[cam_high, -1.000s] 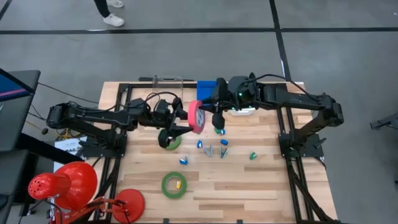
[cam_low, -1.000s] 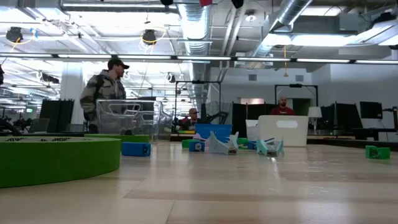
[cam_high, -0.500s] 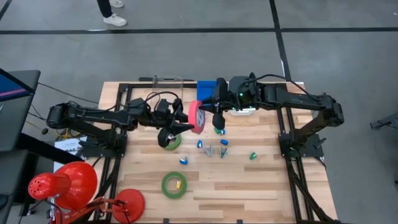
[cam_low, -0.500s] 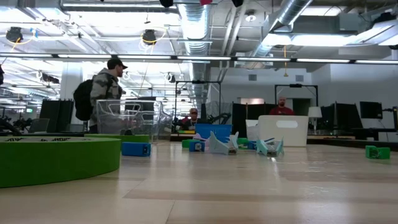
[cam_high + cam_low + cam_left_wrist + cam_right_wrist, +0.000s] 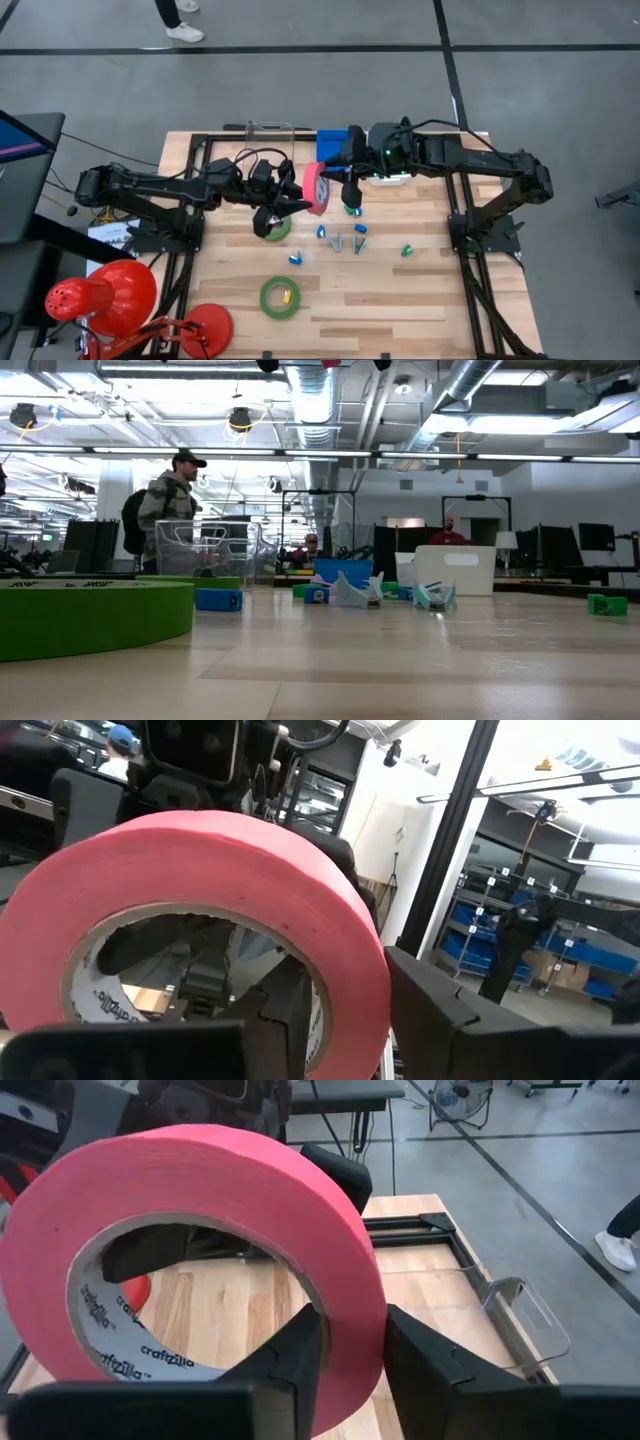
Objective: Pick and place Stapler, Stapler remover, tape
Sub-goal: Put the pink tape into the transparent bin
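Note:
The red-pink tape roll [image 5: 317,187] hangs on edge above the table's middle, between both grippers. My left gripper [image 5: 296,206] reaches it from the left and my right gripper [image 5: 335,182] from the right, each shut on it. It fills the left wrist view [image 5: 200,920] and the right wrist view [image 5: 200,1250]. One green tape roll [image 5: 276,227] lies flat under the left gripper. Another [image 5: 280,297] lies flat nearer the near edge, with a small item inside its ring. Small blue [image 5: 322,232], silver [image 5: 337,241] and green [image 5: 407,250] items lie scattered on the wood. My left gripper holds the tape roll's wall [image 5: 350,1010] with one finger [image 5: 285,1020] inside the ring and one [image 5: 440,1020] outside, coming level from the table's left. The roll is lifted clear and stands on edge. My right gripper holds the roll's wall [image 5: 350,1360] the same way, one finger [image 5: 290,1365] inside the ring and one [image 5: 440,1380] outside, coming from the table's right.
A blue bin [image 5: 330,144], a white bin [image 5: 390,178] and a clear container [image 5: 270,130] stand along the far edge. A red lamp [image 5: 100,295] sits off the near left corner. Bare wood lies toward the near right. People stand in the room beyond.

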